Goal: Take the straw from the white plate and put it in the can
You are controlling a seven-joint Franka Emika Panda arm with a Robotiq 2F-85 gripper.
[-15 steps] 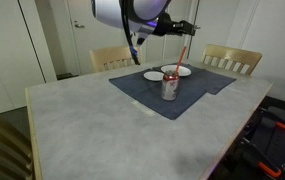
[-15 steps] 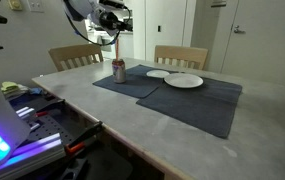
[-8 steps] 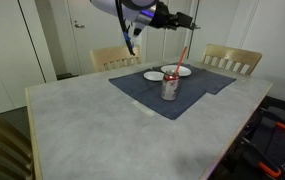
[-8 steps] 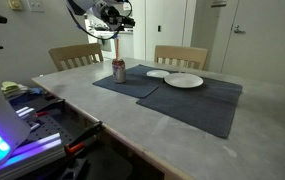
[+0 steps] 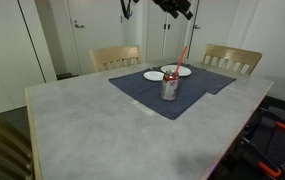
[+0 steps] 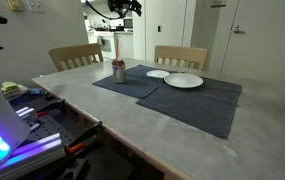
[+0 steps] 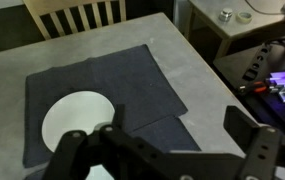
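Wrist view looks down past the jaws, which stand spread wide apart with nothing between them. Below them lie dark mats [image 7: 102,75] on the table [image 7: 7,70]. On the mats sits the white plate [image 7: 77,118], and part of the small dish shows below it. One chair [image 7: 77,15] shows at the top edge.

In both exterior views the jaws hang high above the table [image 5: 92,125], at the top edge of the picture and well apart from everything on it.

There is one can [image 5: 169,88], upright on a dark mat. The one straw [image 5: 181,62] stands in it, tilted, with its upper end well above the rim. In the exterior view where the can [image 6: 119,71] sits to the left of the dishes, the straw shows too.

Two white dishes lie behind the can. They are the white plate [image 5: 178,70] and, just beside it, the small dish [image 5: 154,76]. Both lie bare in an exterior view, the white plate [image 6: 183,81] nearer the camera than the small dish [image 6: 158,73].

Two mats [image 6: 207,100] overlap on the table [image 6: 112,110], and two wooden chairs [image 6: 75,55] stand at its far side.
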